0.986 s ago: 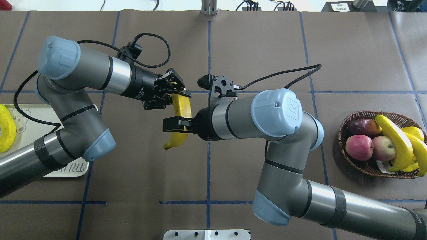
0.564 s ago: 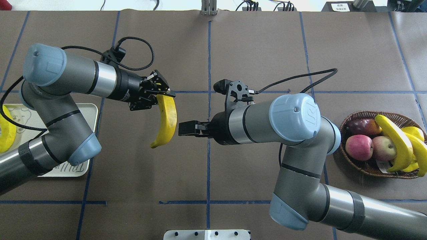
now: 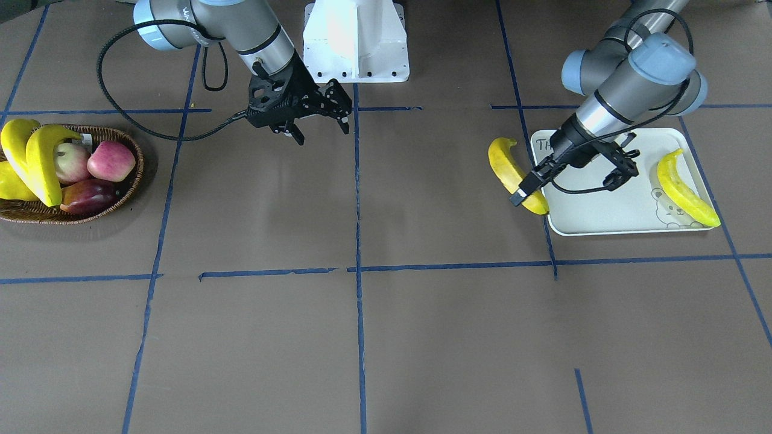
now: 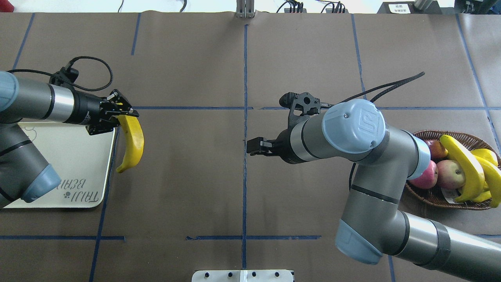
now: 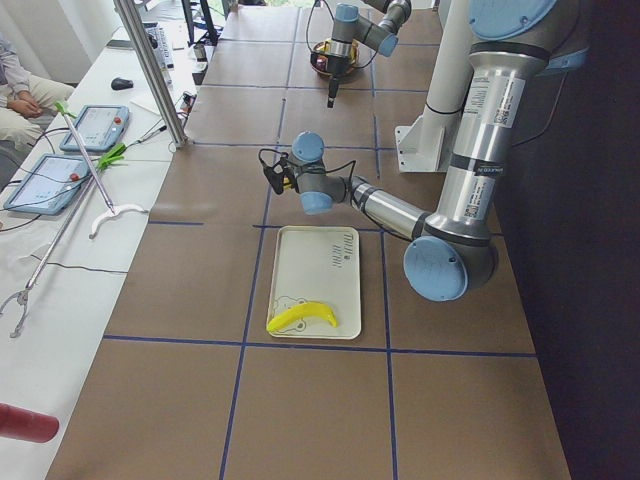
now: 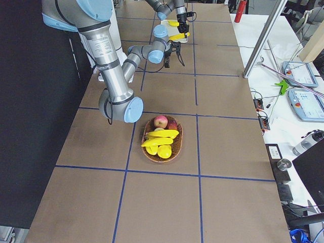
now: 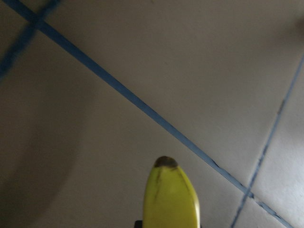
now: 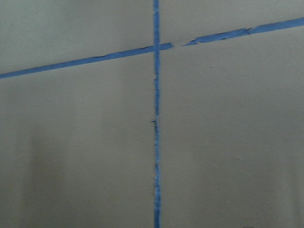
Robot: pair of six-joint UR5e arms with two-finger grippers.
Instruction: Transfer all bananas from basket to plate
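My left gripper [image 4: 122, 116] is shut on one end of a yellow banana [image 4: 133, 145], which hangs just off the inner edge of the off-white tray [image 4: 78, 164]. The gripper [image 3: 526, 194], banana [image 3: 505, 166] and tray [image 3: 609, 214] also show in the front view. The banana's tip shows at the bottom of the left wrist view [image 7: 171, 197]. Another banana [image 3: 687, 190] lies on the tray by the bear face. Two bananas [image 4: 464, 166] rest in the wicker basket [image 4: 426, 137] at the far right. My right gripper [image 4: 251, 145] is open and empty over the table's middle, fingers apart in the front view [image 3: 319, 123].
Red apples [image 4: 450, 172] and a plumper yellow fruit [image 4: 485, 153] share the basket with the bananas. The right arm's elbow [image 4: 356, 125] hangs over the basket's left rim. The robot's white base [image 3: 356, 42] stands at the table's back edge. Blue tape lines cross the brown table.
My right gripper let go of the banana and drew back to the right. My left arm carried the banana left, to the edge of the tray.
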